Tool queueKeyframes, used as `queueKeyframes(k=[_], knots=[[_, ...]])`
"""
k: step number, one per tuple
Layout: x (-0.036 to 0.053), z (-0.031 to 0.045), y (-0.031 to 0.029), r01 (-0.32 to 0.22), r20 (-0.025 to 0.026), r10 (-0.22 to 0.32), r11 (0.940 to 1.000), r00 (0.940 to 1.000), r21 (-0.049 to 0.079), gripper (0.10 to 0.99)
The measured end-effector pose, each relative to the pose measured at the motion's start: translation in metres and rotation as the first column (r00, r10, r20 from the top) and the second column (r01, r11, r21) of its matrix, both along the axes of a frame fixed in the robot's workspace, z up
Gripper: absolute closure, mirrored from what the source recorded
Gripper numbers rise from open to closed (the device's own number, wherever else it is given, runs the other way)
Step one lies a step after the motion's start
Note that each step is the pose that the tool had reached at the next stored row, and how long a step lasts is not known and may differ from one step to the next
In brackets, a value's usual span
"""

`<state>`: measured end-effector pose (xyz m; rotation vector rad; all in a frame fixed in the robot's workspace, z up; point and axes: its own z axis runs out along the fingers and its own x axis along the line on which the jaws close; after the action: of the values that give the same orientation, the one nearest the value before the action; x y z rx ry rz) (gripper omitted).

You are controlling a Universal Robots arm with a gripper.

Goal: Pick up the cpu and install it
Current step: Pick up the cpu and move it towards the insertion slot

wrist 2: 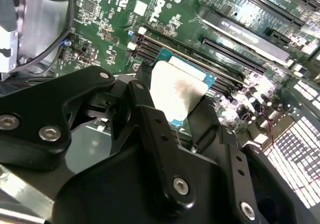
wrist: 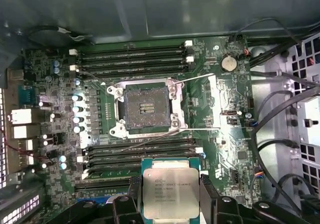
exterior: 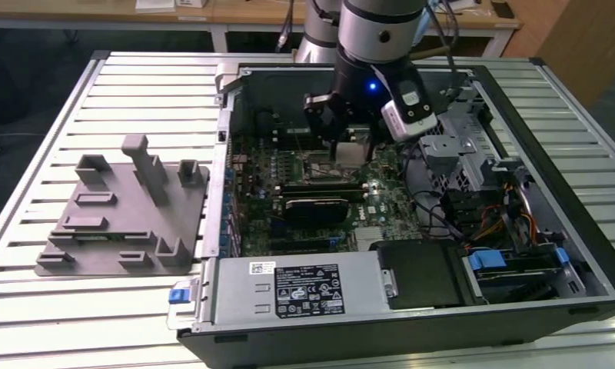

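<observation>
Claw clenched on cpu, above green motherboard, apart from the bare socket. Open computer case lies on slatted metal bench. Grey fixture plate sits beside it, wooden furniture behind.

Slatted metal table under me, pale ribs running across. Toward exterior view's left: grey fixture plate, upright posts, lying flat on slats. Just beside it, exterior view's right: open computer case, on its side.
</observation>
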<state>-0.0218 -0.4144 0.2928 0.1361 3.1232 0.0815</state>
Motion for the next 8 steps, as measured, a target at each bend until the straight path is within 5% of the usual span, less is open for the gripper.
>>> queueKeyframes(k=[8], knots=[[0.0,-0.0116,0.0083,0.0,-0.0008,0.0,1.0,1.0,0.0,0.545]])
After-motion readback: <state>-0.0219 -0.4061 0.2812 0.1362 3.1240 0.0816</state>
